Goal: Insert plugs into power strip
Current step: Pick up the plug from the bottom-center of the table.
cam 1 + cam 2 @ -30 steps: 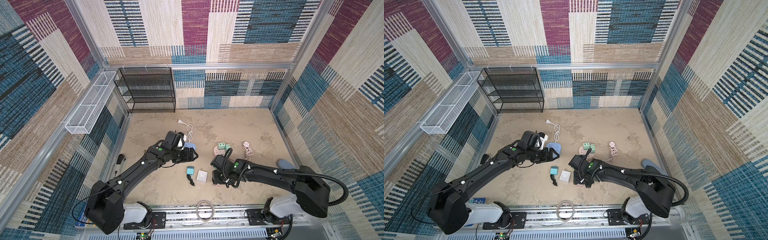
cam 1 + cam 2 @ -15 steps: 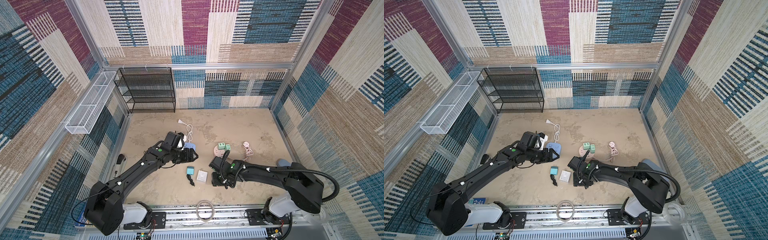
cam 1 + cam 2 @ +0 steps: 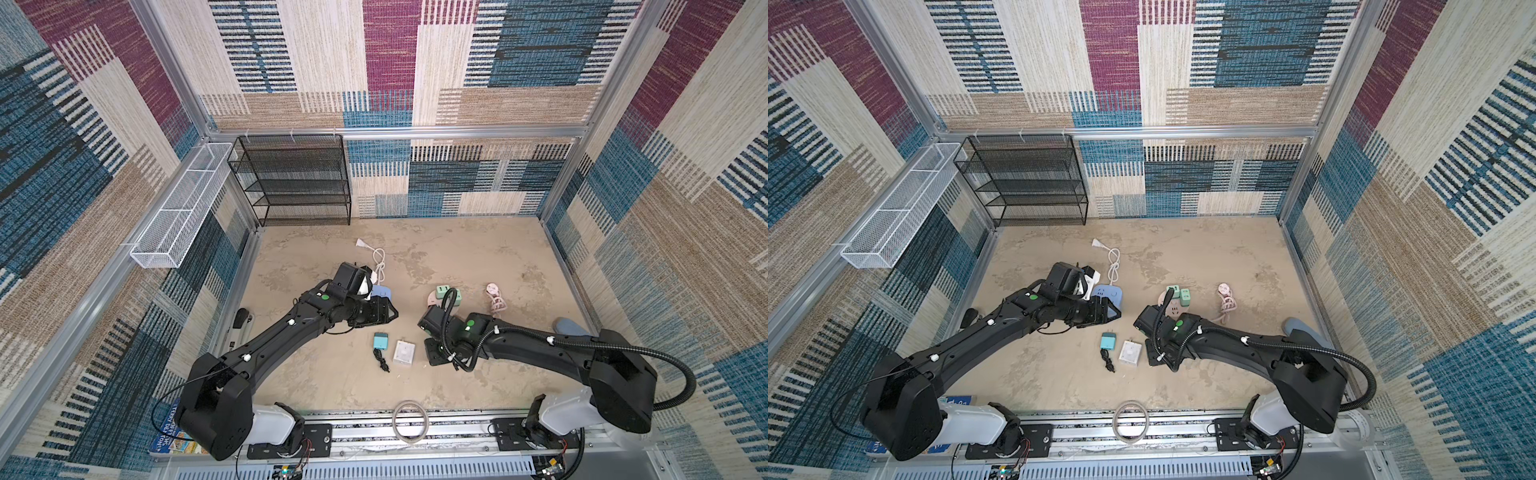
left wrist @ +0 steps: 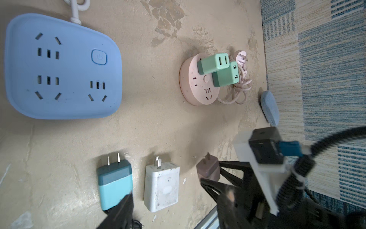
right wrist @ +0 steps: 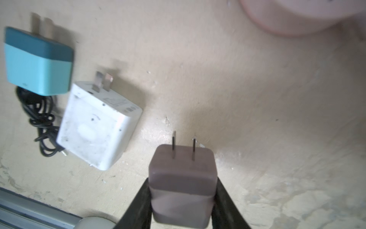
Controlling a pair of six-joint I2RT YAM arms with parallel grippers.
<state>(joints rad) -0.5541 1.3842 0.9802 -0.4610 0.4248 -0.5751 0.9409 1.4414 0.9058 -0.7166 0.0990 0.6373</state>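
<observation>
Pink plug point(image 5: 182, 170) sits between the two fingers point(image 5: 138, 206) of the right hand point(image 5: 182, 181), which press against both its sides, so that hand is closed on it (whether it rests on the counter point(image 3: 478, 257) or hangs just clear cannot be told). Its two flat metal prongs point away from the wrist. Just beside it lies the white plug point(image 5: 99, 126), flat and scuffed, with faint grey print near its prongs that is too blurred to read. Just past that is the teal plug point(image 5: 37, 65), with a darker band at the prong end and a bundled black cord point(image 5: 39, 121) at its tail. In both top views these three form a short row across the near middle of the counter. The left hand point(image 3: 390, 313) hangs between the blue power strip point(image 4: 79, 107) and the teal plug, its fingers standing apart with nothing in them. The blue power strip carries one mark, a power symbol on its rounded button point(image 4: 99, 57). Well apart, toward the right arm's side, the round pink power strip point(image 4: 191, 85) bears two mint green plugs point(image 4: 212, 64) point(image 4: 224, 77), touching each other, each showing two slots. A blue printed card point(image 3: 172, 436) by the left arm's base has white lettering too small to read.
</observation>
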